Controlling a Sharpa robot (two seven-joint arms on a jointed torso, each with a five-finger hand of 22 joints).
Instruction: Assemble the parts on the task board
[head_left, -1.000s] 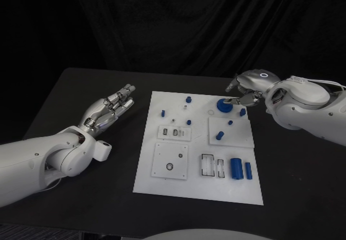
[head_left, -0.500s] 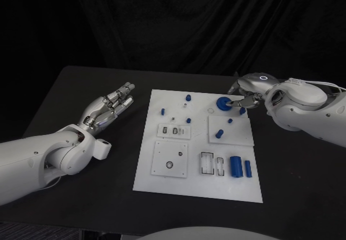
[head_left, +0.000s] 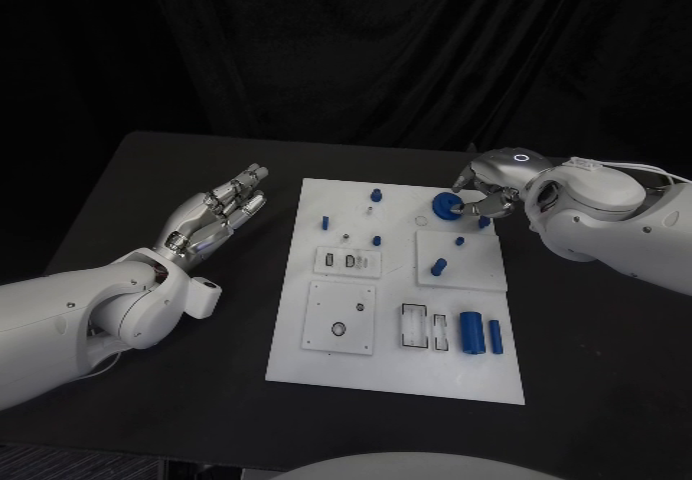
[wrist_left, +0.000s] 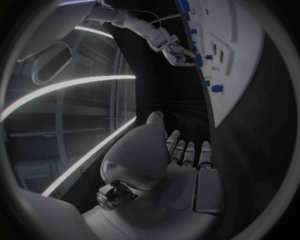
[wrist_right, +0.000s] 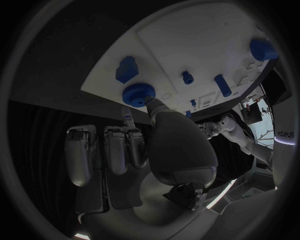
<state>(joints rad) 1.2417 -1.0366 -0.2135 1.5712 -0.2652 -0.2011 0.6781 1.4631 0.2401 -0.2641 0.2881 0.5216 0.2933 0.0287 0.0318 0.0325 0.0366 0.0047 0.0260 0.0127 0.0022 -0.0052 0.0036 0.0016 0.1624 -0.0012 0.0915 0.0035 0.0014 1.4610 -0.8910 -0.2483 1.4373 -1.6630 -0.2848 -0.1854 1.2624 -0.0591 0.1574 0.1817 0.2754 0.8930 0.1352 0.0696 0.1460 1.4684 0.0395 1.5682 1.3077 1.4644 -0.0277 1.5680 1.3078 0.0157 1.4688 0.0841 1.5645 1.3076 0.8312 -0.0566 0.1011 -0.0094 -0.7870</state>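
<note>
The flat white rectangular task board (head_left: 332, 370) lies mid-table and carries small blue plastic parts, including a round blue knurled knob (head_left: 446, 207) at its far right corner. The right hand (head_left: 490, 188) reaches for this knob. The left hand (head_left: 214, 217) holds nothing, fingers extended close together, above the table beside the board's left edge.

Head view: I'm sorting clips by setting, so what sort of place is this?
Probably a robot test or demo bench: a black table against a dark backdrop, a white task board with small blue parts, and a right robot hand reaching for a blue knob.
</note>
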